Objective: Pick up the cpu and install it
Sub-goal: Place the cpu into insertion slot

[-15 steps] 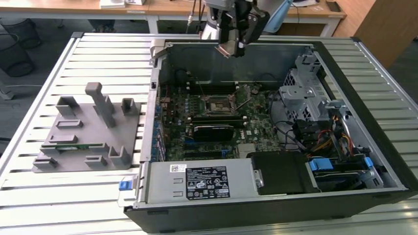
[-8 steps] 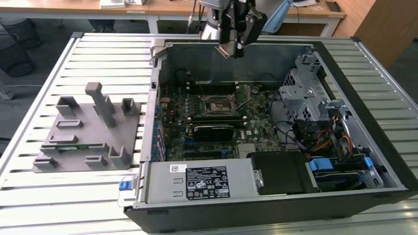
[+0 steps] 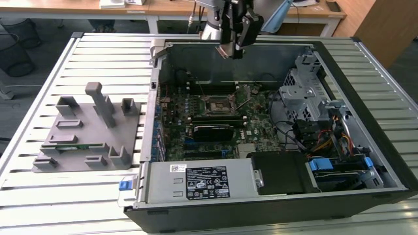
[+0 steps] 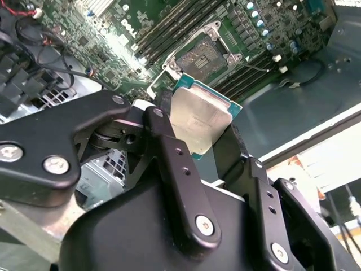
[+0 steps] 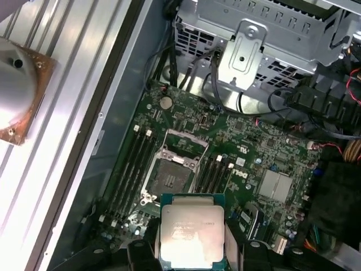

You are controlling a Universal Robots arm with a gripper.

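From my remote station: on the slatted table (image 3: 98,54) the open computer case (image 3: 274,61) lies on its side, motherboard (image 3: 176,115) exposed, with the grey plastic fixture (image 3: 85,132) beside it at the exterior view's left. The gripper (image 3: 232,49) hangs above the case's far wall, its fingers (image 4: 161,121) clamped on two opposite edges of the cpu (image 5: 192,234), silvery top facing the cameras. I judge the pick-up done and the install left to do: the socket (image 5: 172,169) sits well below the chip and looks bare. The chip's underside is hidden, its near edge is cut off in the first wrist view, and I cannot make out the socket's lever.
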